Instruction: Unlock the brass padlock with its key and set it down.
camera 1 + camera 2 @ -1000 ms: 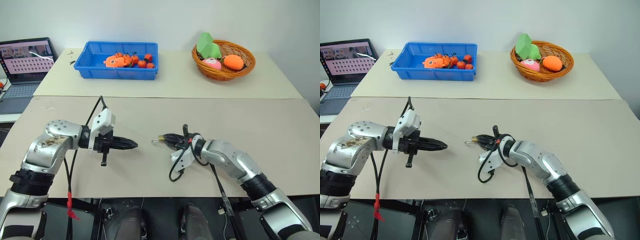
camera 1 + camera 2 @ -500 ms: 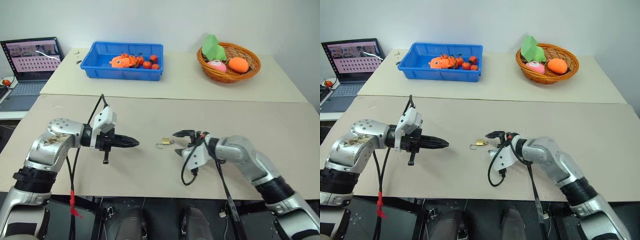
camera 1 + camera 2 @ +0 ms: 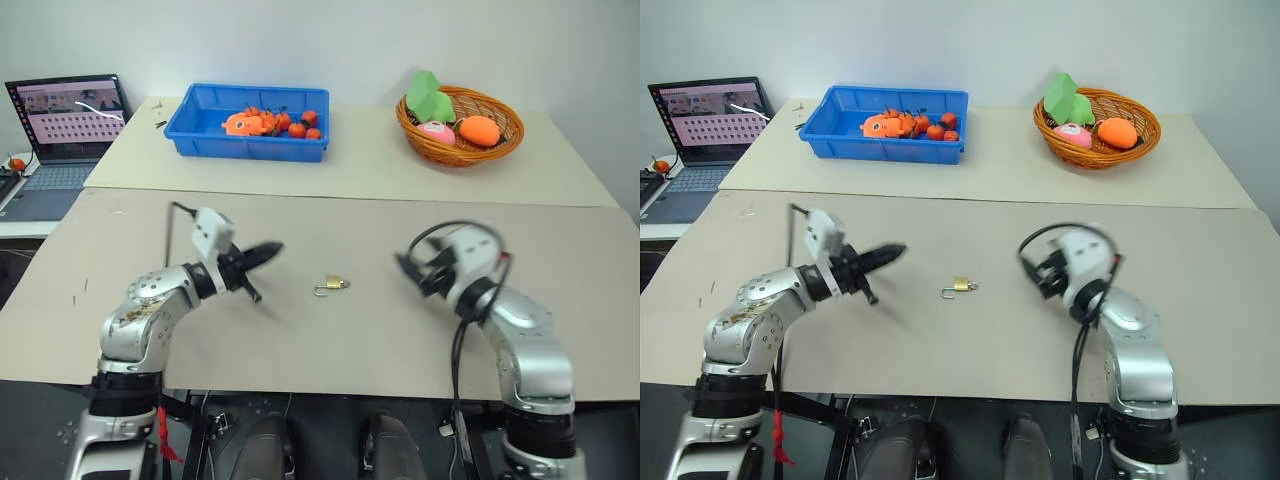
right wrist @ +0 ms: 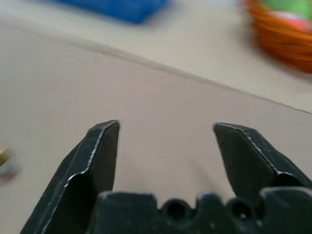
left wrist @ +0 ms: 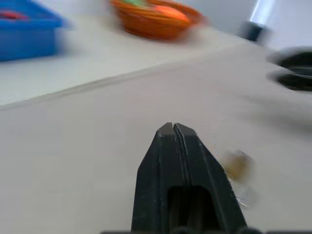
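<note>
Padlock (image 3: 333, 285) lying alone on my surface (image 3: 560, 250) between both grippers, left gripper (image 3: 272, 248) fingers pressed together — empty, right gripper (image 3: 409, 271) fingers spread apart, holding nothing.

tiny brass padlock (image 3: 334, 285), lying flat on table, shackle pointing left

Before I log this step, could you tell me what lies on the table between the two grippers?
The brass padlock lies on the table between the shut left gripper and the open right gripper, touched by neither; the head views show it.
</note>
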